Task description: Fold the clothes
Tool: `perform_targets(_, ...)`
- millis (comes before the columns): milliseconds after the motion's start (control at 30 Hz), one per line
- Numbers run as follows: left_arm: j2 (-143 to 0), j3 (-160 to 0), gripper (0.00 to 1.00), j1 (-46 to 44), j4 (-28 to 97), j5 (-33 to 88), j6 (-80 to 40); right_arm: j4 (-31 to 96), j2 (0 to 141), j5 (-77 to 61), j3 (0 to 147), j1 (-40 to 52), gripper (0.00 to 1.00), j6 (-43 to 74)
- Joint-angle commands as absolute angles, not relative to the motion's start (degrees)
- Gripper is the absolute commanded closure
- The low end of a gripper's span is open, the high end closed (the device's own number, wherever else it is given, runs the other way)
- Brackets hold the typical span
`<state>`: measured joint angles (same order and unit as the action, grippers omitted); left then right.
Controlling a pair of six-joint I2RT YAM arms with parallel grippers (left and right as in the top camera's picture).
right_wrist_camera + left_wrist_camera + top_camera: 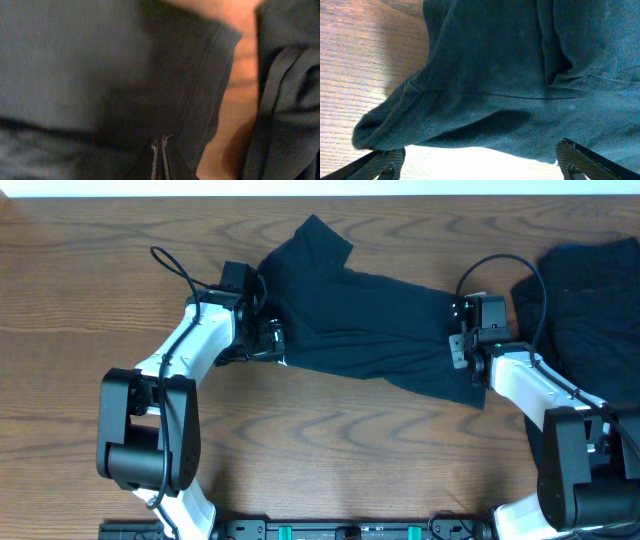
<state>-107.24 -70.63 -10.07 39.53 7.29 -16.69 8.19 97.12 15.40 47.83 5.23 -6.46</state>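
The short-sleeved T-shirt of plain dark navy-black cloth [370, 320] lies spread across the middle of the brown wood-grain worktop [330, 440], one sleeve pointing toward the far edge, the body running slantwise between my two arms.

My left jaws stand as wide apart as they go, at the shirt's left end. From my left wrist I see the two black fingertips [382, 162] well apart at the bottom corners, with a bunched, seamed fold of the shirt [510, 75] lying just ahead of them and partly between them. They have hold of nothing.

My right jaws are closed, the tips pressed together, at the shirt's right end near its hem. From my right wrist they sit over the dark cloth [75, 65], which is blurred. I cannot tell whether a layer is pinched between them.

A second heap of dark cloth garments [590, 280] lies at the worktop's right side, just beside the shirt's hem, with a strip of bare wood between them.
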Motion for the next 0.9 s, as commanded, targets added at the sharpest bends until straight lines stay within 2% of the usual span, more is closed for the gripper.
perform_targets(0,-107.59,-70.35,0.02,-9.93,39.59,6.81,-16.78,5.21,97.62,16.71,47.77,3.29,0.95,-6.50)
perform_targets(100,-107.59,-70.35,0.02,-9.93,39.59,6.81,-16.78,6.13,97.21,16.71,49.21,3.09,0.98,-6.35)
perform_targets(267,-107.59,-70.35,0.02,-9.93,39.59,6.81,-16.75,17.17,93.67,16.71,54.98,2.87,0.98,-1.39)
perform_targets(500,-107.59,-70.35,0.02,-9.93,39.59,6.81,-16.75,33.10,88.97,11.79,58.98,0.71,0.91,6.81)
perform_targets(633,-107.59,-70.35,0.02,-9.93,39.59,6.81,-16.78,38.61,89.12,3.90,58.98,-1.85,0.92,6.55)
perform_targets(767,-107.59,-70.35,0.02,-9.93,39.59,6.81,-16.78,40.03,89.14,-0.89,58.87,-2.44,0.91,-0.21)
perform_targets(867,-107.59,-70.35,0.02,-9.93,39.59,6.81,-16.78,40.14,89.14,-1.04,58.87,-2.61,0.80,0.01)
